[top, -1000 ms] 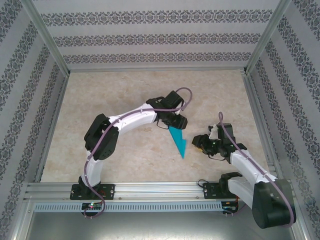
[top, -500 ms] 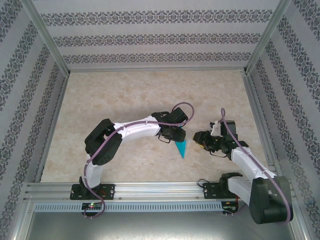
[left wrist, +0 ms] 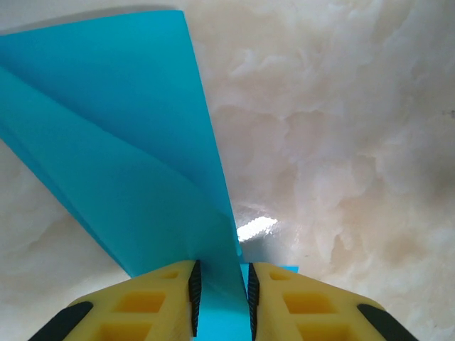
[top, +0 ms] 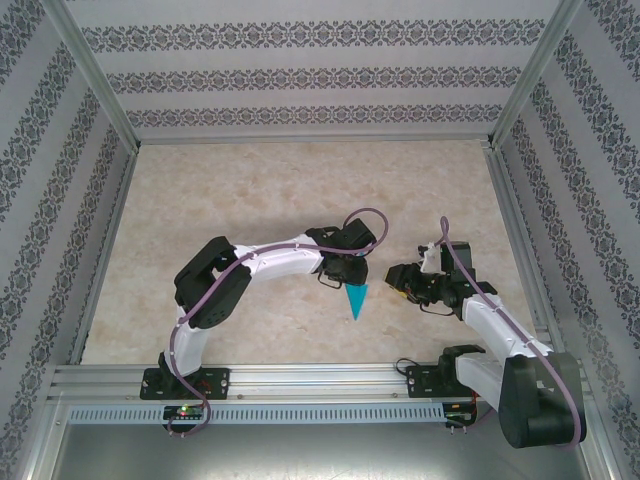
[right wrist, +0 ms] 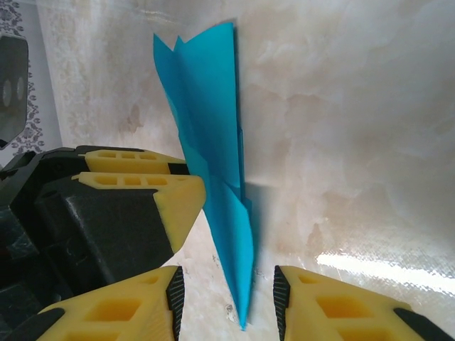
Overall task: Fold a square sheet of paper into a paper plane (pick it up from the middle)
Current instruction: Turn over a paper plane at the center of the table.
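In the top view we see the left end effector (top: 346, 272) just right of the frame's centre, above the marbled desk (top: 250, 200). It is part open and closing around the middle of the paper plane (top: 356, 299). The plane hangs below it as a small teal triangle with its point toward the bottom of the frame.

In the left wrist view the two yellow fingers (left wrist: 163, 302) rise from the bottom edge. Their dark pads stand apart with a narrow strip of the teal paper between them. From that strip the folded layers fan out toward the upper left of the frame, with a sharp crease running up the middle. We cannot tell from this view whether the far end touches the desk.

The right end effector (top: 398, 281) sits just right of the plane in the top view, level with it and facing it. In the right wrist view its yellow fingers (right wrist: 128, 312) stand well apart along the bottom edge and hold nothing. The plane's pointed tip comes down into the gap between them, with clear desk on either side of it. The left arm's yellow fingers show at centre left of that view, closing on the paper from the side. The rest of the plane rises edge-on toward the top centre of the frame.
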Robot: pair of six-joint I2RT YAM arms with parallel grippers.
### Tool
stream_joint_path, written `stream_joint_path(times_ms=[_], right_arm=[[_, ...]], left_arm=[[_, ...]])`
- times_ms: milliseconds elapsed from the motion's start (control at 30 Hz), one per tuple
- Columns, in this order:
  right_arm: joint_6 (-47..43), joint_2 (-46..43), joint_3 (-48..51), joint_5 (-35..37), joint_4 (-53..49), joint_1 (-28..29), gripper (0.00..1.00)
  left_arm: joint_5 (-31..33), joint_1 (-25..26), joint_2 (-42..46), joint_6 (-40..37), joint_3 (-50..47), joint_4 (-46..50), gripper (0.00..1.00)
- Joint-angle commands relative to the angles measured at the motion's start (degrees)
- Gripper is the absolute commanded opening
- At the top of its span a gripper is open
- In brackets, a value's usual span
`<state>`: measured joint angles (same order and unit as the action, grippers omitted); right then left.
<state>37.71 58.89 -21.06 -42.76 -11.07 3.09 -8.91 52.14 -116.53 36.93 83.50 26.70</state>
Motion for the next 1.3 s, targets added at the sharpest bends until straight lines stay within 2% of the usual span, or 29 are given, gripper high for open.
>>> stream_joint_path(times_ms=[0, 167, 467, 633, 800, 867, 1100, 1267], right_arm=[[-1.8, -0.2, -1.2, -1.3, -0.8, -0.8, 0.41], [-1.7, -0.1, -1.3, -1.5, -0.8, -0.3, 0.41], [-0.2, 1.5, -1.0, -0.1, 1.6, 2.5, 0.42], [0.3, 2.4, -0.8, 0.6, 2.7, 3.9, 0.42], [0.1, 2.1, -1.0, 0.9, 1.9, 4.4, 0.43], [0.3, 1.7, -1.1, 1.2, 1.7, 4.6, 0.43], [2.0, 2.5, -1.4, 1.6, 3.5, 7.4, 0.43], [3.4, 3.8, -0.9, 2.7, 5.6, 9.7, 0.43]], left_arm=[[1.0, 0.6, 1.2, 0.3, -1.5, 0.4, 0.28], [2.4, 0.6, 3.9, 0.3, -3.8, 0.5, 0.29], [4.4, 1.1, 7.2, -1.4, -5.0, 2.9, 0.39], [7.0, 1.8, 8.1, -2.6, -5.1, 6.3, 0.43], [6.8, 2.4, 7.1, -2.6, -5.7, 6.3, 0.46], [7.4, 2.5, 6.4, -2.9, -5.6, 6.8, 0.44], [10.3, 2.5, 6.3, -3.7, -5.8, 8.4, 0.27], [12.0, 2.3, 5.8, -5.0, -5.8, 10.2, 0.23]])
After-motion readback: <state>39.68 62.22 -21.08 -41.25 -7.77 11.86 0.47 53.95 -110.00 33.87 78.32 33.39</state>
